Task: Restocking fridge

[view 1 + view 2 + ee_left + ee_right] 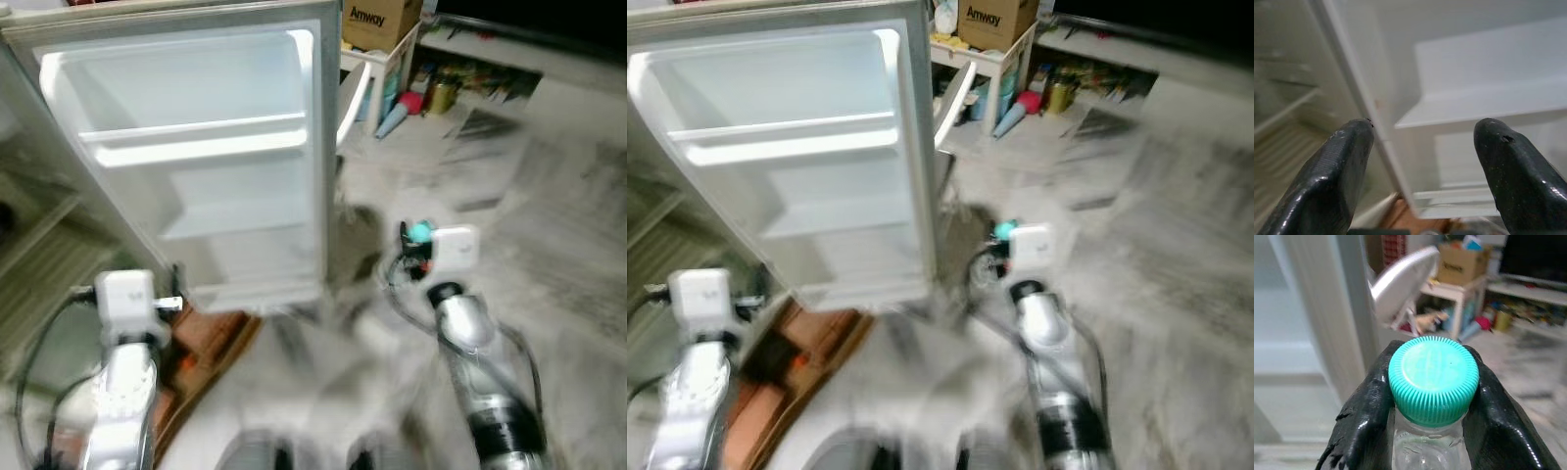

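Right claw (1432, 431) is clamped on a clear bottle (1431, 450) just under its teal cap (1433, 378), arm extended beside the open fridge door (196, 147). Left claw (1425, 176) is spread wide and empty, pointing at the door shelf (1484, 105).

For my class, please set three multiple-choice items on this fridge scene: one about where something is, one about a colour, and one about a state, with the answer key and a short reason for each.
1. Where is the brown cardboard box?
A. on the white table beyond the fridge door
B. on a door shelf
C. on the floor by the left arm

2. What colour is the cap of the bottle that the right gripper holds?
A. red
B. teal green
C. black

3. In what state is the left gripper?
A. shut on a bottle
B. shut on the door edge
C. open, holding nothing

Answers:
1 A: the cardboard box stands on the white table.
2 B: the cap of the bottle in the right gripper is teal green.
3 C: the left gripper has its fingers apart before the fridge door.
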Tool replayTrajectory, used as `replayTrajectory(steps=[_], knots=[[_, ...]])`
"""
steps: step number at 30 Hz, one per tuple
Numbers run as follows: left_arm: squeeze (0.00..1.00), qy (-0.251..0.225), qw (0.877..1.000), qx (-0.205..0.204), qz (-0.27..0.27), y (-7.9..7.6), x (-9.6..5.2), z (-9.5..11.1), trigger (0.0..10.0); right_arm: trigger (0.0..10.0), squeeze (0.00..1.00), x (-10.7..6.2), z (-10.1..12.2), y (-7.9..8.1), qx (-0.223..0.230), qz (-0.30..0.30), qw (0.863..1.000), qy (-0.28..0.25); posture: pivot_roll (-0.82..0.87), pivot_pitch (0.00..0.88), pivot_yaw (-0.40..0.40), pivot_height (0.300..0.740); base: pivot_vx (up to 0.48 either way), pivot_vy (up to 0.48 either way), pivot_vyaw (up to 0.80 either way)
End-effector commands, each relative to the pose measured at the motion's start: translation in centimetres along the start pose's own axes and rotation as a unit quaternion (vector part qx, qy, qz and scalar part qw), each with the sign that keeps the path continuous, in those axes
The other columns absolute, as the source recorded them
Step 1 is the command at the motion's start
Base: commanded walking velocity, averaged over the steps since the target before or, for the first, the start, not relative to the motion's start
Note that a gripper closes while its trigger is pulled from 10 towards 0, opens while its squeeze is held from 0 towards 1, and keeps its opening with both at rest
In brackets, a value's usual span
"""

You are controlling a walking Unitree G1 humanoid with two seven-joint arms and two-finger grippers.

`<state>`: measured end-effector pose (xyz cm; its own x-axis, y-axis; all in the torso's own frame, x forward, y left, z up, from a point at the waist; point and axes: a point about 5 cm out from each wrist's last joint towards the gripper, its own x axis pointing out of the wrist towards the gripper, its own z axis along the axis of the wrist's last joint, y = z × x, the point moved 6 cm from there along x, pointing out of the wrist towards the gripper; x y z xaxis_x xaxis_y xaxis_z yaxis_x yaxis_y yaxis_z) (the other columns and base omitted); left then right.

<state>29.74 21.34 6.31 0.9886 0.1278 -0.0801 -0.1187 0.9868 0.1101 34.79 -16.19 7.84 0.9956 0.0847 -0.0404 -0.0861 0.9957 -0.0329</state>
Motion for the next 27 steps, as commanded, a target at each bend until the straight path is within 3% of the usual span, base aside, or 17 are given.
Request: replayTrajectory(steps=[1, 9, 13, 22, 27], knots=[[0.00, 0.005, 1.000, 0.005, 0.002, 0.5, -0.1, -0.1, 10.0, 10.0, 0.00, 0.3, 0.9, 0.0, 0.000, -0.004, 1.000, -0.013, 0.07, 0.089, -0.001, 0.740, 0.000, 0.480, 0.00], [0.00, -0.002, 1.000, 0.003, 0.004, 0.6, -0.1, 0.1, 10.0, 10.0, 0.00, 0.3, 0.6, 0.2, 0.007, 0.001, 1.000, -0.003, 0.08, 0.092, -0.003, 0.740, 0.000, 0.468, 0.00], [0.00, -0.025, 1.000, -0.010, -0.009, 0.2, -0.4, 0.8, 10.0, 10.0, 0.00, 0.3, 0.7, 0.4, 0.004, 0.014, 1.000, -0.008, 0.08, 0.092, -0.007, 0.740, 0.000, 0.000, 0.00], [0.00, -0.024, 0.999, -0.009, -0.020, -0.3, -0.5, 0.8, 10.0, 10.0, 0.00, 0.4, 1.4, 1.0, -0.002, 0.028, 0.999, -0.023, 0.08, 0.098, -0.015, 0.740, 0.000, 0.000, 0.52], [0.00, -0.023, 0.999, -0.017, -0.026, -0.6, -0.6, 0.7, 10.0, 10.0, 0.00, 0.4, 1.5, 0.9, -0.001, 0.027, 0.999, -0.023, 0.07, 0.101, -0.018, 0.740, 0.000, 0.000, 0.00]])
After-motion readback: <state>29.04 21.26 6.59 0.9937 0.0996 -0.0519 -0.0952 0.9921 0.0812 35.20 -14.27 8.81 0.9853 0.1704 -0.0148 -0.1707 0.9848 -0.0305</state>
